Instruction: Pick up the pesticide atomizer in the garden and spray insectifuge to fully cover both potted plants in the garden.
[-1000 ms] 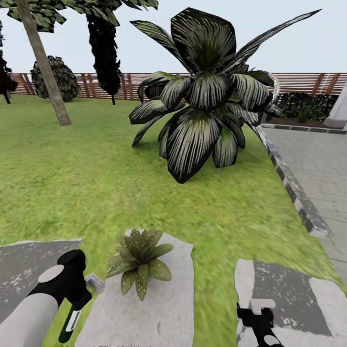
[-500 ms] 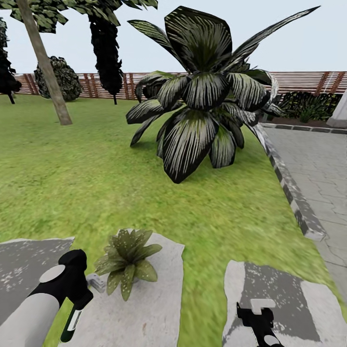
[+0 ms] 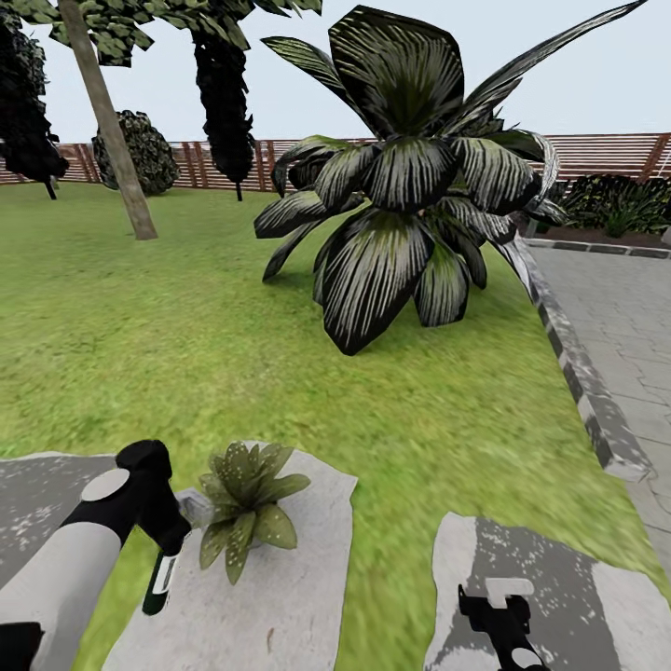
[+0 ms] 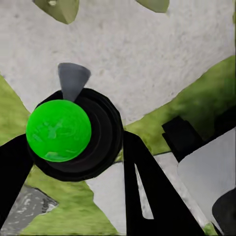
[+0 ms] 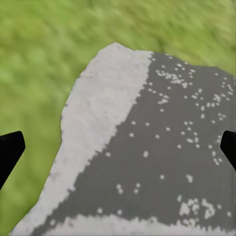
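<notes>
The pesticide atomizer (image 3: 162,580), dark green with a whitish band, hangs slanted over a stepping stone with my left gripper (image 3: 173,540) shut on it. Its grey nozzle (image 3: 194,508) is still clear of the leaves of a potted plant (image 3: 244,503), a low speckled rosette standing on that stone. In the left wrist view the atomizer's green round end (image 4: 59,130) sits between the black fingers (image 4: 140,177) of the left gripper (image 4: 73,162), with the grey spout (image 4: 73,78) aimed at the stone. My right gripper (image 3: 494,610) hovers open over another stone, its gripper (image 5: 118,152) holding nothing.
The grey stepping stones (image 3: 280,596) lie in green lawn (image 3: 186,354). A big dark striped-leaf plant (image 3: 410,186) stands ahead, a paved area with a stone kerb (image 3: 587,391) to the right, a palm trunk (image 3: 112,130) and wood fence (image 3: 596,154) at the back.
The camera has swung, shifting the whole scene. My left gripper with the atomizer has risen and come closer to the potted plant. The right gripper holds its place.
</notes>
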`<state>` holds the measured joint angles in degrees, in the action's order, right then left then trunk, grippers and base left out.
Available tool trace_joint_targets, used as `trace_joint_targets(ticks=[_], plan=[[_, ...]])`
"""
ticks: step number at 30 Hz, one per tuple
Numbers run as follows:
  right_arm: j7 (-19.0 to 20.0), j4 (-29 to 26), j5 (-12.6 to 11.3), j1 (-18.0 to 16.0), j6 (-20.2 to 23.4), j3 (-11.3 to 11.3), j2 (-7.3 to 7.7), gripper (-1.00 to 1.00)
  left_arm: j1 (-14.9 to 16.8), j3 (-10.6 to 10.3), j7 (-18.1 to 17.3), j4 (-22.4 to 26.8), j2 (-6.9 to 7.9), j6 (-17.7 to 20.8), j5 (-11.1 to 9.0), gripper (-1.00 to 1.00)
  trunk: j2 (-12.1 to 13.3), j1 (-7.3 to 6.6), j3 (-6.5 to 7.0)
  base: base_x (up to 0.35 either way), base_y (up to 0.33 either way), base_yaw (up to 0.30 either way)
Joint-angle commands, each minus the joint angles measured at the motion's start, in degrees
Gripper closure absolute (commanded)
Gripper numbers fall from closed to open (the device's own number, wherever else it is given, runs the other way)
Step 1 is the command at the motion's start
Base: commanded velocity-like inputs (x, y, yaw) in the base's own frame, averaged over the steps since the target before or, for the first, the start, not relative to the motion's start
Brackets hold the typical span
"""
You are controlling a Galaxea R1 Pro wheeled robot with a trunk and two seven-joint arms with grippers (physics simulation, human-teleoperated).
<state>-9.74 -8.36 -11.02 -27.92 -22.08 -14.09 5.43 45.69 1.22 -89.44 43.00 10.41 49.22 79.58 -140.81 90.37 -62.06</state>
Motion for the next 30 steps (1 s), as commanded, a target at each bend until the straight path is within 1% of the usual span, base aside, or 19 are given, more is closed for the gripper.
trace_joint_targets(ticks=[1,2,3,4,5,6,7,8,10,13,15,17,21,26,30], plan=[[-0.2,0.0,-0.5,0.0,-0.2,-0.5,0.06,-1.0,1.0,-0.5,-0.6,0.0,-0.05,0.4,2.7,1.0,0.0,-0.01,-0.05,0.0,0.0,0.003],[-0.2,0.0,-0.5,0.0,-0.2,-0.5,0.08,-1.0,1.6,-1.0,-0.6,0.0,-0.08,0.3,4.2,1.0,0.0,-0.01,-0.05,0.0,0.0,0.002],[-0.2,0.0,-0.5,0.0,-0.2,-0.5,0.09,-1.0,2.9,-1.6,-0.6,0.0,-0.11,0.1,7.1,1.0,0.0,-0.01,-0.05,0.0,0.0,0.0],[-0.2,0.0,-0.5,0.0,-0.1,-0.5,0.1,-1.0,3.8,-1.8,-0.6,-0.3,-0.07,-0.4,8.8,1.0,0.0,-0.01,-0.05,0.0,0.0,0.0],[-0.2,0.0,-0.5,0.0,-0.1,-0.5,0.1,-1.0,4.4,-1.9,-0.6,-0.5,-0.06,-1.3,9.7,1.0,0.0,-0.01,-0.05,0.0,0.0,0.0],[-0.2,0.0,-0.5,0.0,-0.1,-0.5,0.1,-1.0,5.2,-1.9,-0.6,-0.6,-0.05,-3.3,10.5,1.0,0.0,-0.01,-0.05,0.0,0.0,0.0],[-0.2,0.0,-0.5,0.0,-0.1,-0.5,0.1,-1.0,5.9,-1.9,-0.6,-0.7,-0.01,-4.5,10.9,1.0,0.0,-0.01,-0.05,0.0,0.0,0.0],[-0.2,0.0,-0.5,0.0,-0.2,-0.5,0.1,-1.0,7.6,-1.9,-0.6,-1.3,0.03,-5.9,11.2,1.0,0.0,-0.01,-0.05,0.0,0.0,0.0],[-0.2,0.0,-0.5,0.0,-0.2,-0.5,0.1,-1.0,10.0,-1.9,-0.6,-3.9,-0.04,-6.7,11.4,1.0,0.0,-0.01,-0.05,0.0,0.0,0.0],[-0.2,0.0,-0.5,0.0,-0.2,-0.5,0.1,-1.0,15.0,-1.7,-0.6,-11.1,-0.65,-7.1,11.2,1.0,0.0,-0.01,-0.05,0.0,0.0,0.0],[-0.2,0.0,-0.5,0.0,-0.2,-0.5,0.2,-1.0,16.5,-1.6,-0.6,-14.0,-1.44,-7.2,11.0,1.0,0.0,-0.01,-0.05,0.0,0.0,0.0],[-0.2,0.0,-0.5,0.0,-0.2,-0.5,0.25,-1.0,16.8,-1.4,-0.6,-14.8,-1.73,-7.2,10.7,1.0,0.0,-0.01,-0.05,0.0,0.0,0.0],[-0.2,0.0,-0.5,0.0,-0.2,-0.5,0.28,-1.0,16.2,-1.2,-0.6,-15.2,-2.11,-7.2,10.3,1.0,0.0,-0.01,-0.05,0.0,0.0,0.0],[-0.2,0.0,-0.5,0.0,-0.2,-0.5,0.28,-1.0,16.0,-1.2,-0.6,-15.2,-3.35,-7.0,10.3,1.0,0.0,-0.01,-0.05,0.0,0.0,0.0],[-0.2,0.0,-0.6,0.0,-0.2,-0.5,0.13,-1.0,16.1,-1.5,-0.6,-14.9,-3.83,-6.8,10.4,1.0,0.0,-0.01,-0.05,0.085,-0.06,0.0]])
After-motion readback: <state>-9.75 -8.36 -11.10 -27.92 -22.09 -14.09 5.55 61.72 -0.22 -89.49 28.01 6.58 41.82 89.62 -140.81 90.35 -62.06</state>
